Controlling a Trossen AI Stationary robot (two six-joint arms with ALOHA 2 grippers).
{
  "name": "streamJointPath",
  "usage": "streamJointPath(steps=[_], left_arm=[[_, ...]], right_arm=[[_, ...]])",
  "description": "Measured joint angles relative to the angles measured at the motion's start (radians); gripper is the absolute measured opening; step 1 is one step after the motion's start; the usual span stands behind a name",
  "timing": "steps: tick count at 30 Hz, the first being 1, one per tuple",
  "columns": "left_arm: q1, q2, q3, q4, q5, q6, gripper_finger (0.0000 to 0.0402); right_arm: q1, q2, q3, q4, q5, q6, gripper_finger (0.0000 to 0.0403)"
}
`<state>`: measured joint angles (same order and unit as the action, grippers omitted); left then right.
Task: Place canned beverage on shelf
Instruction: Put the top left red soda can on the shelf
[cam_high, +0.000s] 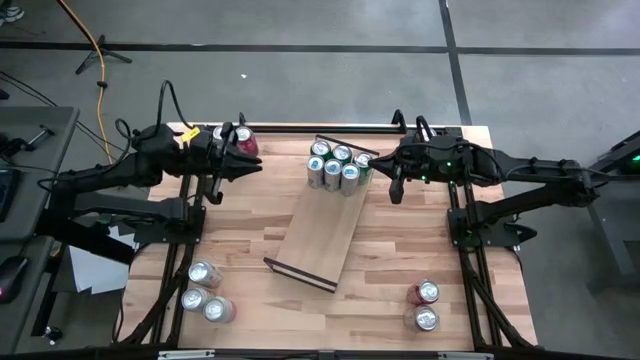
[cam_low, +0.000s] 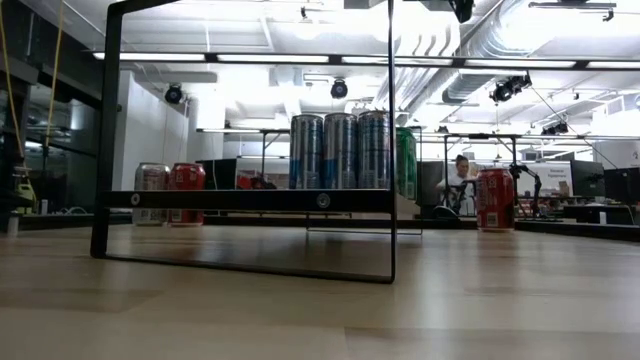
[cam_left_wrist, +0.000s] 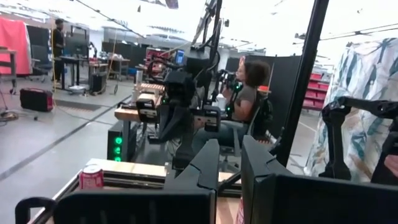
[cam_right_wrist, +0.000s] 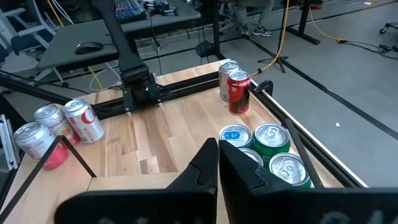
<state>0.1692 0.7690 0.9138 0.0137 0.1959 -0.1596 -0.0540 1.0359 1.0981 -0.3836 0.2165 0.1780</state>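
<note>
Cans (cam_high: 333, 166) crowd one end of the shelf (cam_high: 318, 232). We judge the left gripper (cam_high: 238, 160), its opening unreadable, should take the red can (cam_high: 246, 143); the right gripper (cam_right_wrist: 217, 163), fingers together, hovers beside the cluster.

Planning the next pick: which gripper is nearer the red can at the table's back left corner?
Left. The left gripper sits on the red can's side, well above it; the right gripper is across the shelf.

No lettering is legible anywhere: the can (cam_low: 494, 199) labels and the distant room signs are unreadable.
</note>
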Motion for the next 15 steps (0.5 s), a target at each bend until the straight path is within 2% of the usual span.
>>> streamJointPath(steps=[15], left_arm=[[0.0,0.003,0.0,0.012,-0.001,0.005,0.0]], right_arm=[[0.0,0.0,0.0,-0.011,-0.014,-0.003,0.0]])
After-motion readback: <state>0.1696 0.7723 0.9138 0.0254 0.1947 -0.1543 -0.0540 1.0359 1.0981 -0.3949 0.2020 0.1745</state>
